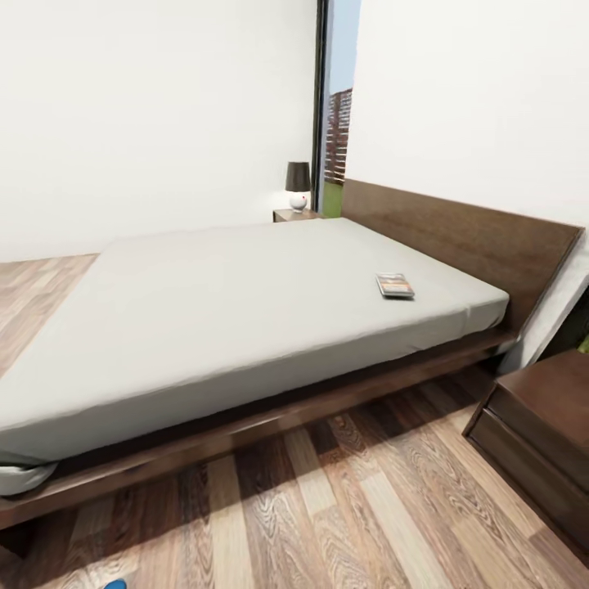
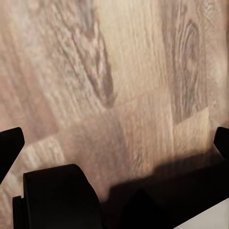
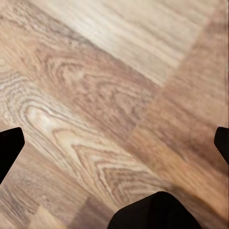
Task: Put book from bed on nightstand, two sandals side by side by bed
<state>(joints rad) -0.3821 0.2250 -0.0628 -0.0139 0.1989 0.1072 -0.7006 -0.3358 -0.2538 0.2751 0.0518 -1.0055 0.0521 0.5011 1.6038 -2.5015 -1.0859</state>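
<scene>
The book (image 1: pixel 395 285), a thin paperback with a light, orange-marked cover, lies flat on the light-grey mattress (image 1: pixel 229 303) of the bed, near the dark-brown headboard (image 1: pixel 466 237). One nightstand (image 1: pixel 540 433) stands on the near side by the bed's head, and another nightstand (image 1: pixel 294 216) stands on the far side. At the picture's lower edge a sliver of a blue sandal (image 1: pixel 115 584) peeks in; the other sandal is out of view. My left gripper (image 2: pixel 114 143) is open over bare floor planks. The right gripper (image 3: pixel 114 143) is also open above the floor, holding nothing.
A small lamp (image 1: pixel 298 184) with a dark shade stands on the far nightstand. A tall dark-framed window (image 1: pixel 334 106) is behind it. The bed's wooden frame (image 1: pixel 270 421) juts out low along the near side. Wood-plank floor (image 1: pixel 368 507) lies between the bed and me.
</scene>
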